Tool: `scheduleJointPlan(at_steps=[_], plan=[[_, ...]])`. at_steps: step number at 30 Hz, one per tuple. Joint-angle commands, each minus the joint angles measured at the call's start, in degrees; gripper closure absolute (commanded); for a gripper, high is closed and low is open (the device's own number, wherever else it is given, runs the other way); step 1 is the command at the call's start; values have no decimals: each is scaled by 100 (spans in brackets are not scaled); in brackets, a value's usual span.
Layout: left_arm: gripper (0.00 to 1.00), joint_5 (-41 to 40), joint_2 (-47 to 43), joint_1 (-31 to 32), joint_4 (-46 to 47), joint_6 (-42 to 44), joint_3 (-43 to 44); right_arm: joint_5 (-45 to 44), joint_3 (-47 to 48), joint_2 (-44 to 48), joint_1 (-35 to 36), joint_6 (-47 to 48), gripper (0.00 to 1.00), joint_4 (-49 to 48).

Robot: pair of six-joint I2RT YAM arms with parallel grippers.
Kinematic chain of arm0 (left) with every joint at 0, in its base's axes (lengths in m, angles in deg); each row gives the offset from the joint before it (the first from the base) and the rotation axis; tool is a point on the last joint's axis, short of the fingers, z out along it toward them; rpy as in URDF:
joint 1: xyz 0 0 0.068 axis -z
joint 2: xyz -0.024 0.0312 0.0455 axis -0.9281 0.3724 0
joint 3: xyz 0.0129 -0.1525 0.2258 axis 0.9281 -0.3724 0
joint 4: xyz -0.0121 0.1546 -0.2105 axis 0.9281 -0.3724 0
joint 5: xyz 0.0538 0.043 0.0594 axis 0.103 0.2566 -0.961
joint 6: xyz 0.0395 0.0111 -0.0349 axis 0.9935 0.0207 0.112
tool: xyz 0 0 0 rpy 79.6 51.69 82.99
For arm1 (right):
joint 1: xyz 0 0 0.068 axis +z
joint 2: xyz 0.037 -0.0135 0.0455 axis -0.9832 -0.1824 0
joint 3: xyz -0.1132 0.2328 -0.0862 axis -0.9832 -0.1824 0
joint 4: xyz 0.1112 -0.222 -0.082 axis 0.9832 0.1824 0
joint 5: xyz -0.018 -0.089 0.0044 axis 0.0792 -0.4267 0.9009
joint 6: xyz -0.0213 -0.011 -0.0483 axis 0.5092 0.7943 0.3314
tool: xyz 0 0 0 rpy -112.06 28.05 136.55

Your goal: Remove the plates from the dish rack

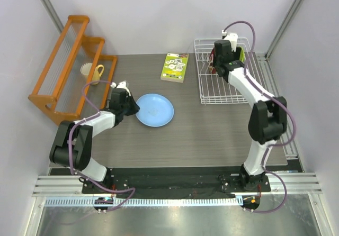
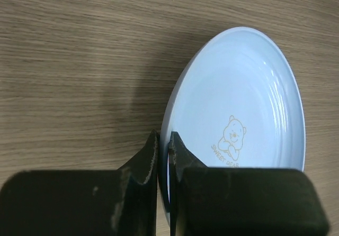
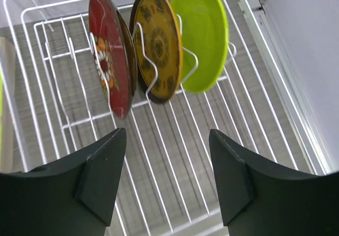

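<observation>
The large light-blue plate [image 1: 154,110] lies low at the table's left-centre, and my left gripper [image 1: 132,109] is shut on its left rim. The left wrist view shows that plate [image 2: 243,103], printed with a small bear, with its edge pinched in the left gripper [image 2: 164,141]. The white wire dish rack [image 1: 222,101] stands at the back right. In the rack [image 3: 169,162] three plates stand upright between tines: dark-red floral [image 3: 108,66], yellow patterned [image 3: 159,45] and lime-green [image 3: 201,35]. My right gripper [image 3: 168,138] hovers open over the rack, short of the plates and holding nothing.
A green-and-white booklet [image 1: 175,67] lies at the back centre, left of the dish rack. An orange wooden rack [image 1: 69,66] stands along the left side with a pale mug [image 1: 92,72] inside it. A metal rail runs along the table's right edge.
</observation>
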Motion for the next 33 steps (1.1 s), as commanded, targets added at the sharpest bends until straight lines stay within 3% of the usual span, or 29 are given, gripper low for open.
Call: scheduleJointPlan(at_steps=[1, 4, 7, 8, 18, 25, 26, 29, 33], plan=[[92, -289, 257, -42, -23, 207, 260, -48, 1023, -859, -52, 574, 32, -394], [58, -465, 364, -51, -15, 260, 322, -48, 1708, -1483, -78, 793, 32, -386], [37, -614, 355, -42, 29, 312, 322, -109, 2324, -2070, -140, 847, 33, -307], [35, -667, 312, -42, 20, 330, 322, -127, 2595, -2195, -175, 986, 33, -289], [29, -834, -145, -42, -243, 471, 524, 13, 3432, -3093, -395, 1225, 41, -245], [29, -711, -444, -42, -279, 427, 559, 374, 3556, -3216, -465, 1251, 78, -236], [29, -711, -471, -42, -261, 409, 542, 417, 3556, -3216, -465, 1251, 89, -245], [29, -720, -462, -42, -252, 392, 515, 558, 3547, -3137, -465, 1225, 99, -245], [30, -685, -436, -42, -243, 330, 498, 33, 3486, -2953, -325, 1365, 99, -385]])
